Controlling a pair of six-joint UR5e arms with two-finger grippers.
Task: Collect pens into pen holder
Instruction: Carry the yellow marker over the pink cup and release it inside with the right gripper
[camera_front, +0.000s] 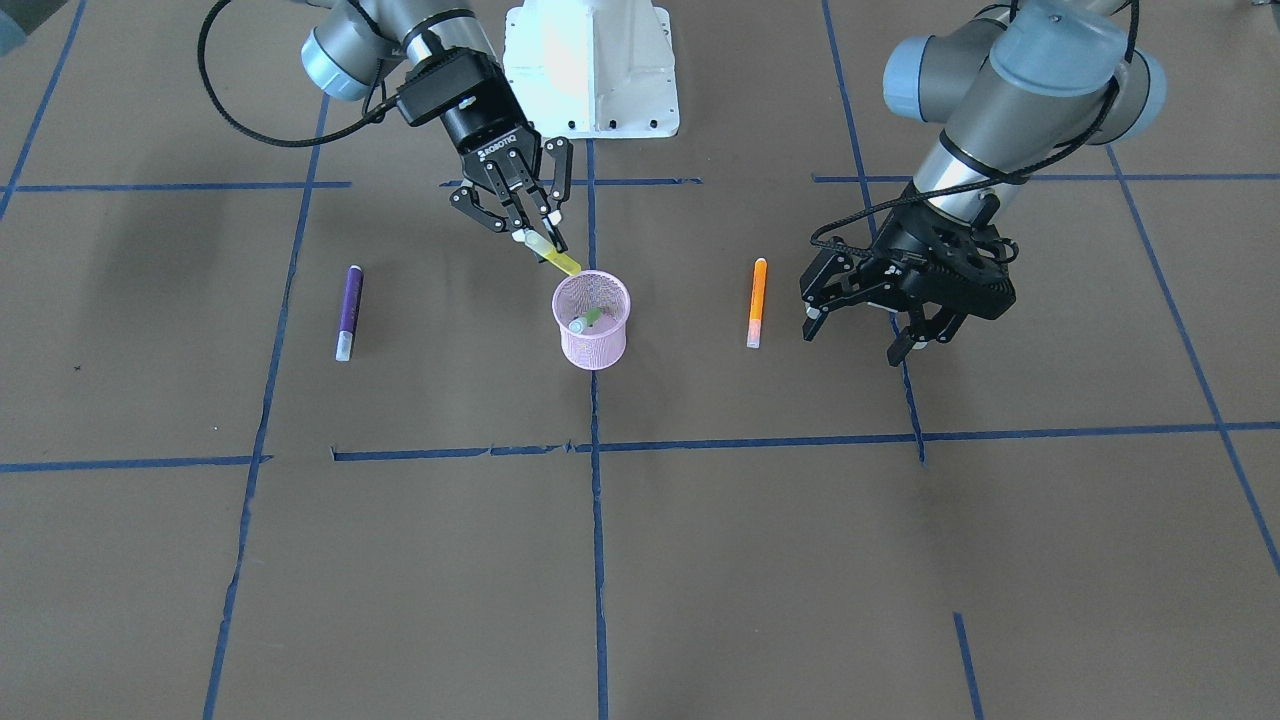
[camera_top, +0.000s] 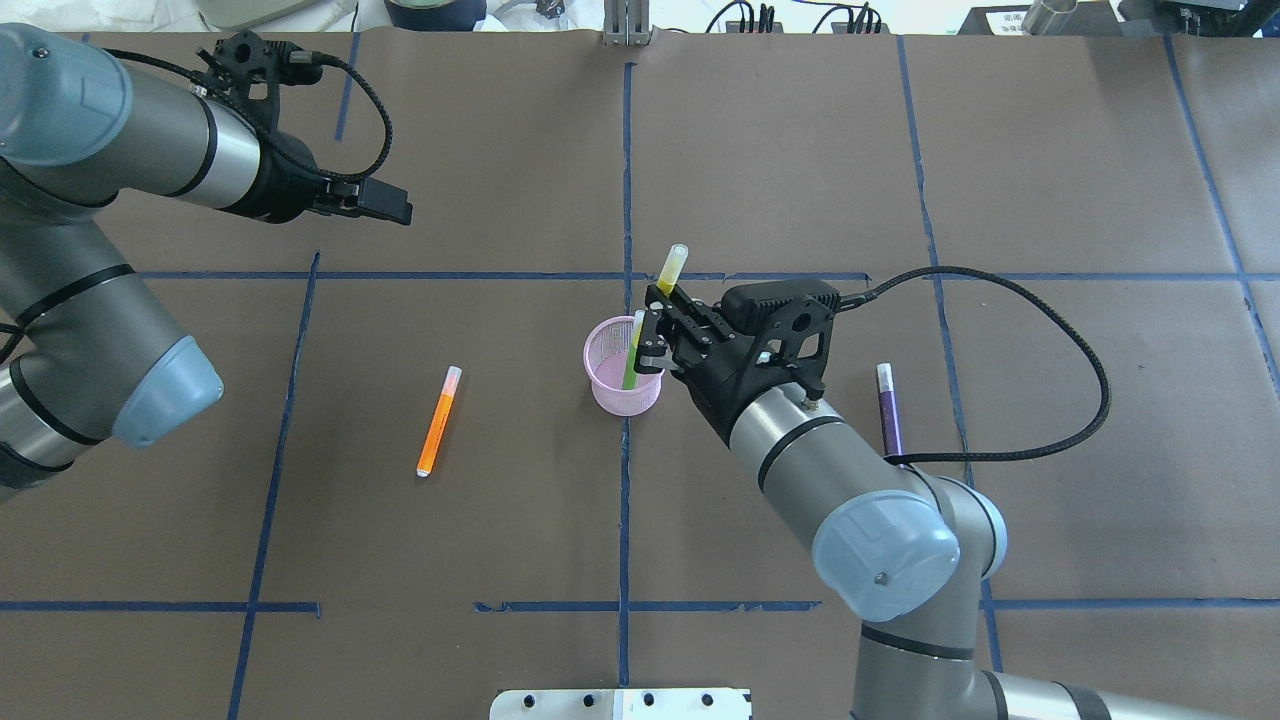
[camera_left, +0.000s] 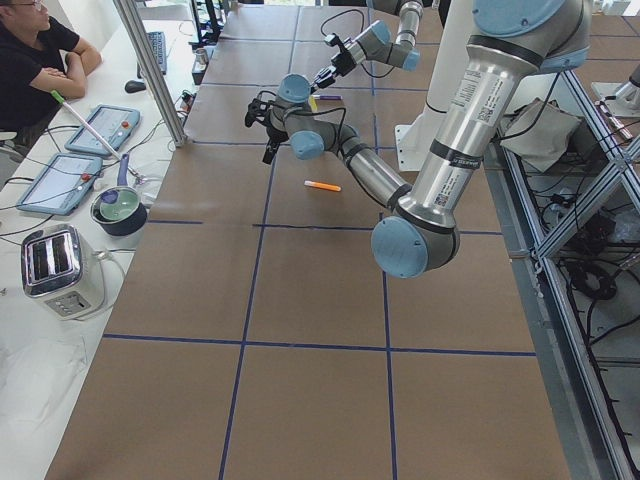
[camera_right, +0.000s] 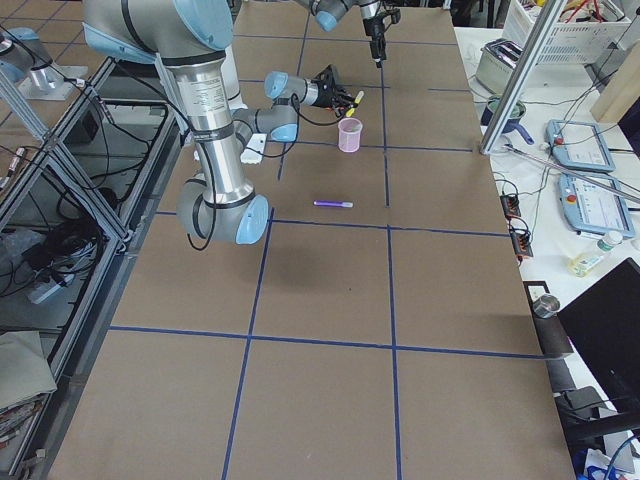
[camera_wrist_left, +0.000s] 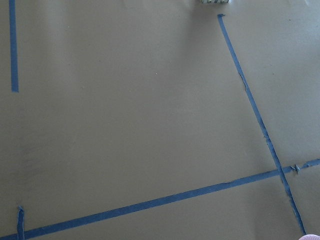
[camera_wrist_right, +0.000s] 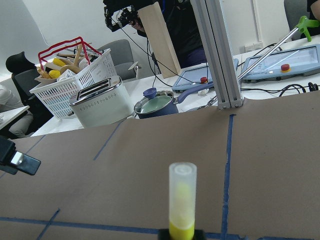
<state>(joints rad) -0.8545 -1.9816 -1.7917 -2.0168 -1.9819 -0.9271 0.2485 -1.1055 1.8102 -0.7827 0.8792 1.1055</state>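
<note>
Now | right gripper (camera_front: 538, 236) pinching yellow pen (camera_front: 562, 262), tilted, lower end near pen holder (camera_front: 595, 345) midway between worktop's left and right edges | left gripper (camera_front: 855, 343) fingers spread, near orange pen (camera_front: 757, 300), not touching, toward left edge | purple pen (camera_front: 348, 312) flat toward right edge

- Overhead exterior: behind the robot, looking forward and down.
- Front-facing: opposite side, looking steeply down; both views share the pen holder (camera_front: 591, 320) at centre.
- Side views: high, distant, one at each end of the table (camera_left: 320, 300).
- Wrist views: left looks closely down; right looks nearly level.
</note>
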